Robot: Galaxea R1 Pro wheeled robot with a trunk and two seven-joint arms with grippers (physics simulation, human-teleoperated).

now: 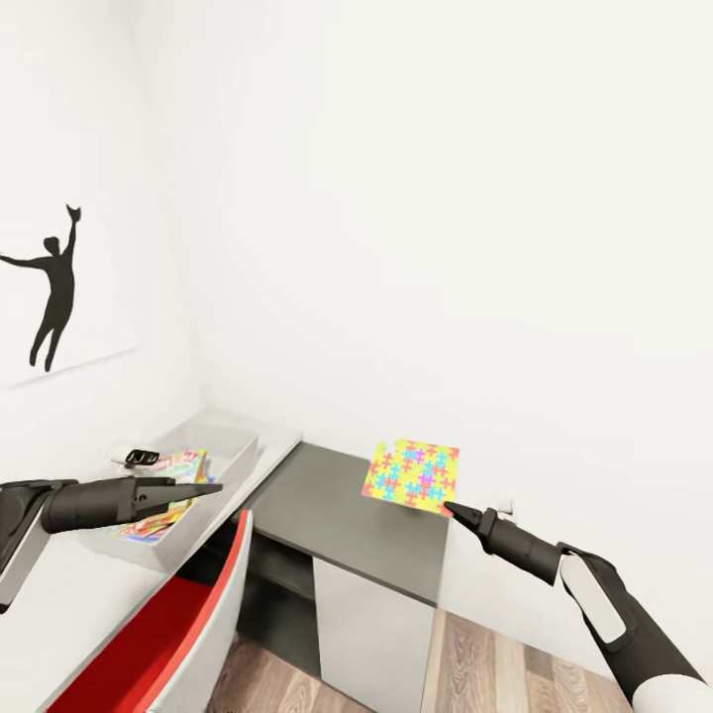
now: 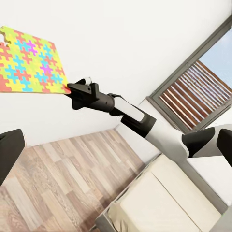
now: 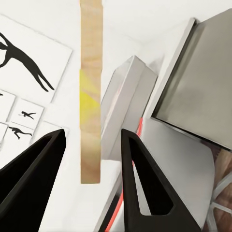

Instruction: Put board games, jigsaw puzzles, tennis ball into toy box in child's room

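Right gripper pinches the jigsaw puzzle by one corner — thin, stiff, light; left gripper jaws' state cannot be told.

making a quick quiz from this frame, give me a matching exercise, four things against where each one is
Things:
1. jigsaw puzzle
2. toy box
3. silhouette picture
4. swivel chair

Places:
A. on the pale table top
B. low down, in front of the table
C. on the wall, left
D. in the air, pinched at one edge by the right gripper

Pairs: 1-D, 2-A, 3-C, 4-B
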